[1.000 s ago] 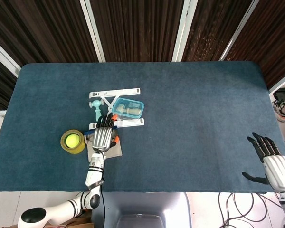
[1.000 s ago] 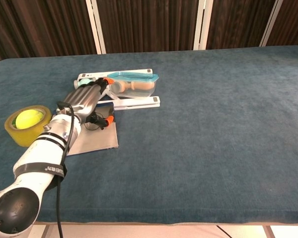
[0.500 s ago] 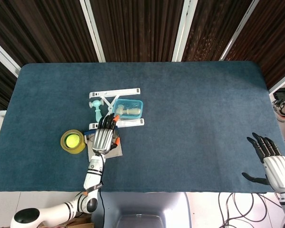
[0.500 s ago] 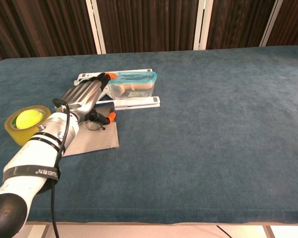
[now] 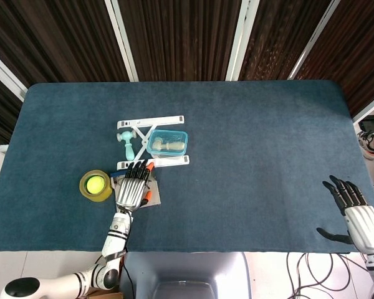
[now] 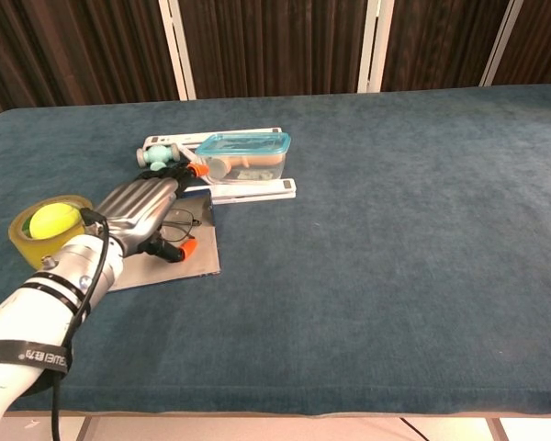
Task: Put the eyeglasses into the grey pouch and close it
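Left hand over pouch and eyeglasses, right hand idling off the table edge.
Left hand (image 6: 133, 213) is lying flat, fingers (image 5: 136, 172) stretched and slightly spread, covering the grey pouch (image 6: 195, 262); eyeglasses (image 6: 178, 224) are sitting on the pouch beside it. Right hand (image 5: 355, 213) is hanging spread, holding nothing. Beyond: tape roll (image 6: 35, 248), white stand (image 5: 151, 121) carrying a lidded box (image 6: 246, 155).

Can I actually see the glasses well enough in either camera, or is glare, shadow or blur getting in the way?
Head view: sharp, evenly lit, no glare, but the left hand covers the pouch and hides the glasses. Chest view: the glasses show as thin dark rims against the pouch, small but readable; soft shadow beside the hand, and its forearm is slightly soft close to the lens.
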Robot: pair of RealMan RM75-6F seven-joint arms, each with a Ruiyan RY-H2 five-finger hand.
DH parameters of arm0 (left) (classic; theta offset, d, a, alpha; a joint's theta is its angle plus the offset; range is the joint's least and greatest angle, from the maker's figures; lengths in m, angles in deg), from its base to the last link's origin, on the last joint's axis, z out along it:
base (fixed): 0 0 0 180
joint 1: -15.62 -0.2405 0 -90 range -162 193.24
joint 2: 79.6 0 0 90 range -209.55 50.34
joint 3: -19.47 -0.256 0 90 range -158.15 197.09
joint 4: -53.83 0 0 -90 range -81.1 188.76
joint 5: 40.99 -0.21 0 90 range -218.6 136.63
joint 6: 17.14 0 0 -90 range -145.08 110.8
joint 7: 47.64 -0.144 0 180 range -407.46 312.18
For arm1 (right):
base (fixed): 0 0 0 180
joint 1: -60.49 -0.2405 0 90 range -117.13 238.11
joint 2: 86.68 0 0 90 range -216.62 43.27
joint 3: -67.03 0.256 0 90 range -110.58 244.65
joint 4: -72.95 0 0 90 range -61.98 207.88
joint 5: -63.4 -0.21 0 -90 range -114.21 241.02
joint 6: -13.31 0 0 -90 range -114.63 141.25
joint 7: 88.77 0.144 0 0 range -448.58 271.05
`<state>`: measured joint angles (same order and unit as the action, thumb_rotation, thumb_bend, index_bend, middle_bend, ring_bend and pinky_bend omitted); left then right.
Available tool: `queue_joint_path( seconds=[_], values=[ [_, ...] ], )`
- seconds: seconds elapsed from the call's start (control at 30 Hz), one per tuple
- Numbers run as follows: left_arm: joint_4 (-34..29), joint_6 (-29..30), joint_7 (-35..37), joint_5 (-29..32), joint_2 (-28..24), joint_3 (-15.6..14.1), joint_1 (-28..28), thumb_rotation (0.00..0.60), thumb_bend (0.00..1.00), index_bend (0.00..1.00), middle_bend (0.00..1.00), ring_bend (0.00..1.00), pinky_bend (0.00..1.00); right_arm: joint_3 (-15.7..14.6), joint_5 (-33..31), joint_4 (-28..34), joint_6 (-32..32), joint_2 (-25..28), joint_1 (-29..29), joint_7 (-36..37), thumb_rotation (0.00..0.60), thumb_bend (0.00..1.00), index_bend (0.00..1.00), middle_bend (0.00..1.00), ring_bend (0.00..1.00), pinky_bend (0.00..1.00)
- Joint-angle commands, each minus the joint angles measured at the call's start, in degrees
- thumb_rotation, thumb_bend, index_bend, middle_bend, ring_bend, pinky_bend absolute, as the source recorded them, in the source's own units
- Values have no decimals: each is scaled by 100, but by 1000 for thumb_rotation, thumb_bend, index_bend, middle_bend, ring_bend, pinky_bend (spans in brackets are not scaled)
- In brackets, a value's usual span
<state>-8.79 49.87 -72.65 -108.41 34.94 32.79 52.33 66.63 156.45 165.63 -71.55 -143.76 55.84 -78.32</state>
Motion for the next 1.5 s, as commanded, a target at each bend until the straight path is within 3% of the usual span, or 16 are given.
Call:
queue_joint_path(
  seconds=[0.03, 0.87, 1.23, 1.3, 1.5],
  values=[
    [60, -38, -49, 38, 17, 26, 14, 600, 340, 0, 0, 0, 19, 2, -5, -5, 2, 0, -1, 6, 600, 171, 0, 0, 0, 54],
    [1083, -156, 126, 298, 440, 529, 330, 600, 338, 0, 0, 0, 19, 7, -43, 16, 70, -25, -28, -112, 600, 171, 0, 0, 0, 54],
    [1260, -82, 195, 264, 541, 589, 401, 600, 339, 0, 0, 0, 19, 10, -44, 21, 50, -20, -21, -99, 600, 174, 0, 0, 0, 54],
    [1051, 91, 315, 115, 449, 518, 330, 600, 342, 0, 0, 0, 19, 10, -37, 21, 46, -15, -22, -82, 600, 172, 0, 0, 0, 54],
    [-733, 607, 575, -453, -538, -123, -325, 600, 345, 0, 0, 0, 19, -11, 8, 15, 27, -8, -14, -65, 600, 171, 0, 0, 0, 54]
  ],
)
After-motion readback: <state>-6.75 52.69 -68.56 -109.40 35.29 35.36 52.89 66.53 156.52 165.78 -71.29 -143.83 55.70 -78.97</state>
